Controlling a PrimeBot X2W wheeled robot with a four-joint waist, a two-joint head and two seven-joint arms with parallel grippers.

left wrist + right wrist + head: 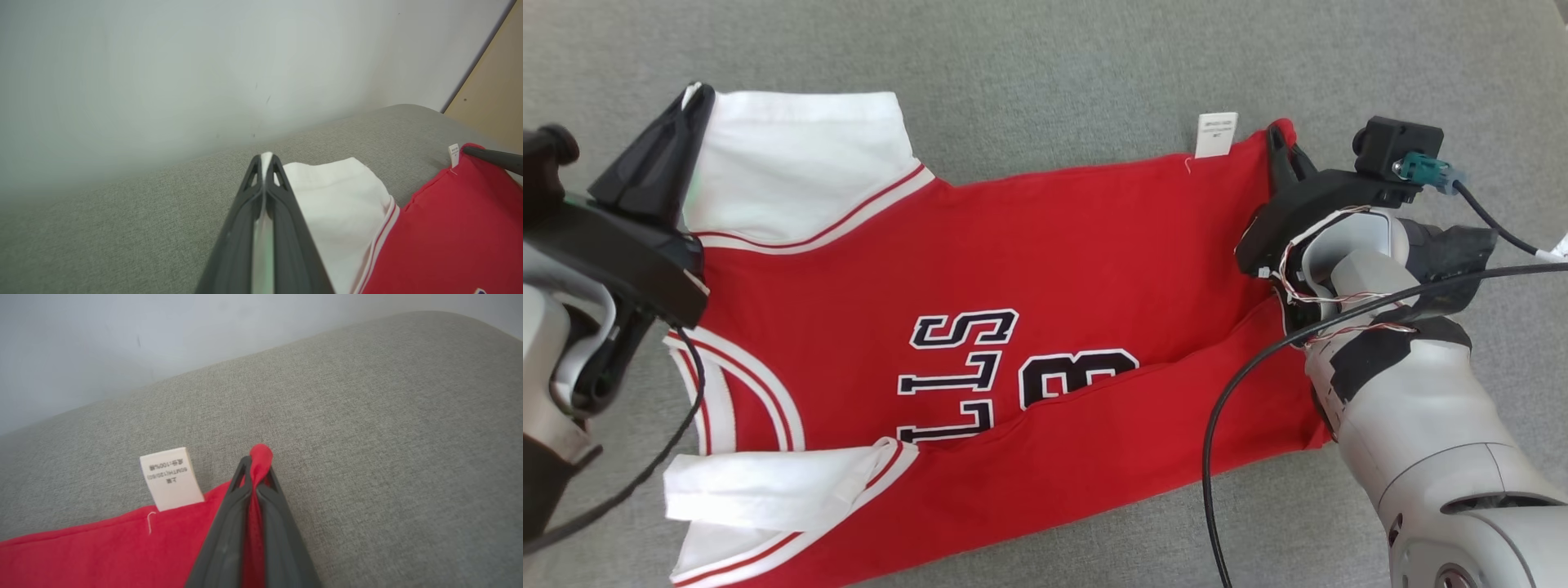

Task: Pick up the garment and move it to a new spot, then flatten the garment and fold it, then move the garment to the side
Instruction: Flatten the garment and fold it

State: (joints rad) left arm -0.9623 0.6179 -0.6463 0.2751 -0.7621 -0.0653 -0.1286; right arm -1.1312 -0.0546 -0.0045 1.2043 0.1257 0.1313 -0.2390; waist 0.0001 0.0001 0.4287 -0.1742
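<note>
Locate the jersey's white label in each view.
Head view: label top, right of centre, on the jersey's far edge.
Left wrist view: right edge, mid-height.
Right wrist view: left of centre, beside the fingers.
Shared landmark: right gripper shut on the jersey corner next to the label.

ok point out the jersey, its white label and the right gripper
jersey [1094,245], head view, plain red cloth near its middle
white label [171,479], right wrist view, middle of the tag
right gripper [256,467], right wrist view, between its fingertips, on the pinched red corner
</note>
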